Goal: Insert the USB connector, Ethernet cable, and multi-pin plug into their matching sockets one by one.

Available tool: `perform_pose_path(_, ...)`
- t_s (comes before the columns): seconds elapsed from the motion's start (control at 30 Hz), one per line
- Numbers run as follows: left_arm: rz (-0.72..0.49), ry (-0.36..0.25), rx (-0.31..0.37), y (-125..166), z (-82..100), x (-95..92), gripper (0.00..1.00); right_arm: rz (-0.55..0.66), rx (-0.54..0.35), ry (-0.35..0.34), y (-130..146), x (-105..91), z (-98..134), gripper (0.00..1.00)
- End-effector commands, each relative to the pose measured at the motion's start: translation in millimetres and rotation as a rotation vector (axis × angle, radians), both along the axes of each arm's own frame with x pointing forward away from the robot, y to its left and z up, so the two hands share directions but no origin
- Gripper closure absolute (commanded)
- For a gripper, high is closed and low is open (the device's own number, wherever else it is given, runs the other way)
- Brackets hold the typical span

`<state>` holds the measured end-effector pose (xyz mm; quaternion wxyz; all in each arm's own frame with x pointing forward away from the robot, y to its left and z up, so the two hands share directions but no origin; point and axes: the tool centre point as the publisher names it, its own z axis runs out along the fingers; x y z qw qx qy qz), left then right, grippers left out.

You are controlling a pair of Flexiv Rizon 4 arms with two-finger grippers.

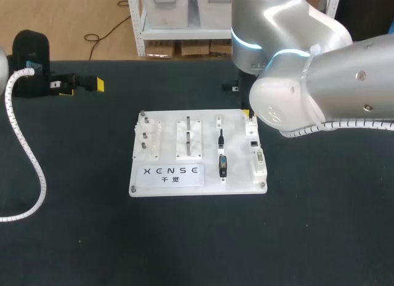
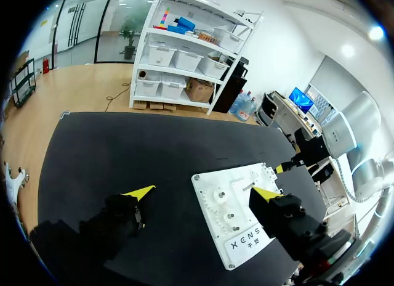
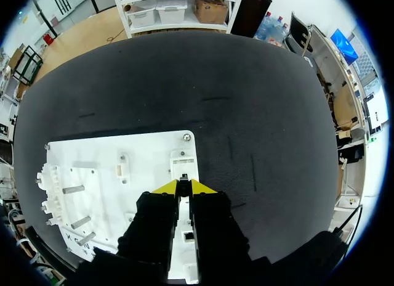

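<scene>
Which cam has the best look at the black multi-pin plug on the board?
Head view: the multi-pin plug lies in plain sight on the white board. Left wrist view: the left gripper blocks that part of the board. Right wrist view: the right gripper covers it.

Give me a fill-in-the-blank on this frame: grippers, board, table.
1. The left gripper is ___, with nothing between its fingers.
2. In the head view, the right gripper is over the board's far ___ corner.
3. The table under the board has a ___ top.

Missing words: open; right; black
</scene>
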<state>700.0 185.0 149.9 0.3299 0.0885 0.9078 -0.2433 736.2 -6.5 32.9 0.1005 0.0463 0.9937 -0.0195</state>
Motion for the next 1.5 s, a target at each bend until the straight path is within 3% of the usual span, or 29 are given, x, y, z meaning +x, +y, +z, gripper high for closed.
perform_pose_path(0.03, 0.000, 0.000, 0.000, 0.0, 0.0, 0.0, 0.00, 0.001, 0.001, -0.007, 0.4, -0.4, -1.9, 1.00)
perform_pose_path(1.03, 0.000, 0.000, 0.000, 0.0, 0.0, 0.0, 0.00, -0.003, 0.003, 0.005, -2.8, -6.7, -4.3, 1.00)
perform_pose_path(1.5, 0.000, 0.000, 0.000, 0.0, 0.0, 0.0, 0.00, -0.034, -0.020, 0.005, -9.3, 2.7, -14.0, 1.00)
